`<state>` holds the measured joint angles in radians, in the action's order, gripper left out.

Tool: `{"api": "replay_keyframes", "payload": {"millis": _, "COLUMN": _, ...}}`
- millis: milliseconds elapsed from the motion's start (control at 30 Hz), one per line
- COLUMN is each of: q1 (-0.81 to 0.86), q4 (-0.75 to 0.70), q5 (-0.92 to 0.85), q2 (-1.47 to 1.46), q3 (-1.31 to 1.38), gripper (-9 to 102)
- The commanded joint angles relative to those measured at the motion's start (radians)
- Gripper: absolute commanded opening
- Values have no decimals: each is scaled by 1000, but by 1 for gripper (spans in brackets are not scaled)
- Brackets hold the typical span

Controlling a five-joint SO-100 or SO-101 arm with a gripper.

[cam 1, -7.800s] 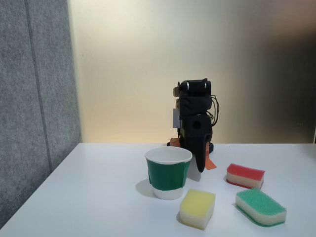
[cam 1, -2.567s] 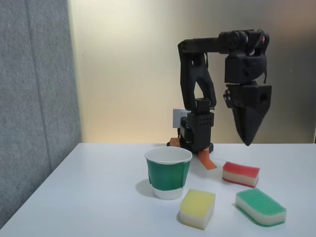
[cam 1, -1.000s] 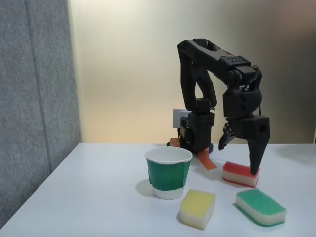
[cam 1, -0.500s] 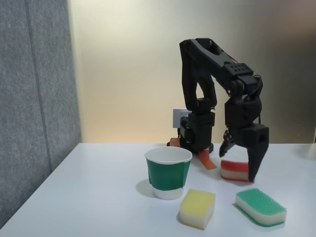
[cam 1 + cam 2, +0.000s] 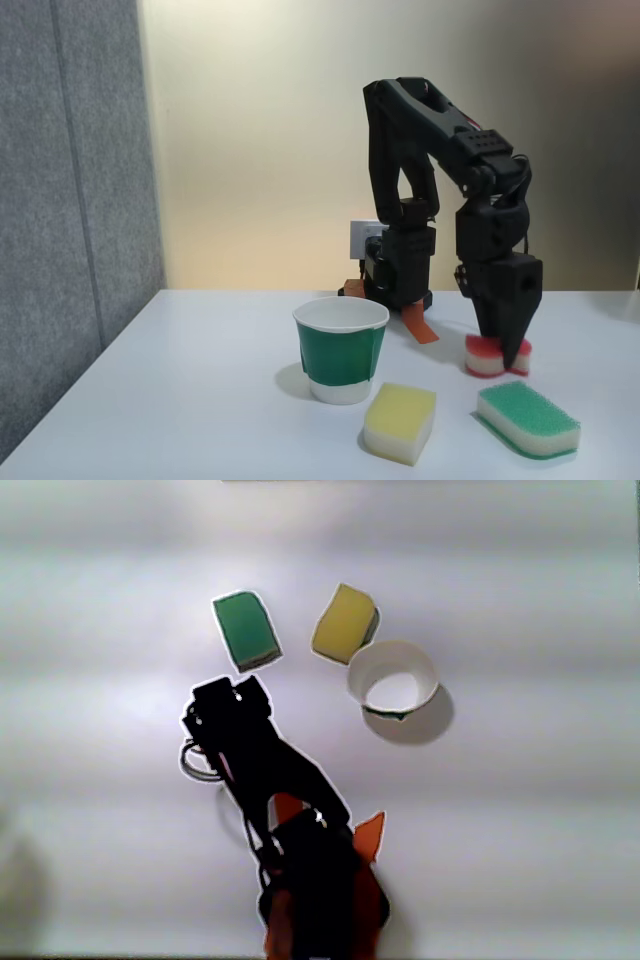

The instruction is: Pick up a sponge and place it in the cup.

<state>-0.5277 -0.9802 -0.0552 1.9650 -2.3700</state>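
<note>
The small red-topped, cream-based sponge was clamped flat by the black two-finger gripper on the white table, well clear of the green paper cup; its long axis could not be determined.

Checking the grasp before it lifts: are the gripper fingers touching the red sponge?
Touching. In the fixed view the gripper is shut on the red sponge, whose foam bulges out either side of the fingers.
</note>
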Motion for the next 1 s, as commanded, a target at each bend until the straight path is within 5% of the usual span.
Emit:
{"api": "replay_keyframes", "payload": {"millis": 0, "q1": -9, "q4": -112, "q5": -9, "q2": 46, "q3": 91, "gripper": 0}}
{"api": "replay_keyframes", "payload": {"millis": 467, "q1": 74, "q4": -752, "q5": -44, "q2": 0, "q3": 695, "gripper": 0}}
{"api": "replay_keyframes", "payload": {"millis": 967, "q1": 476, "q4": -772, "q5": -351, "q2": -101, "q3": 997, "gripper": 0}}
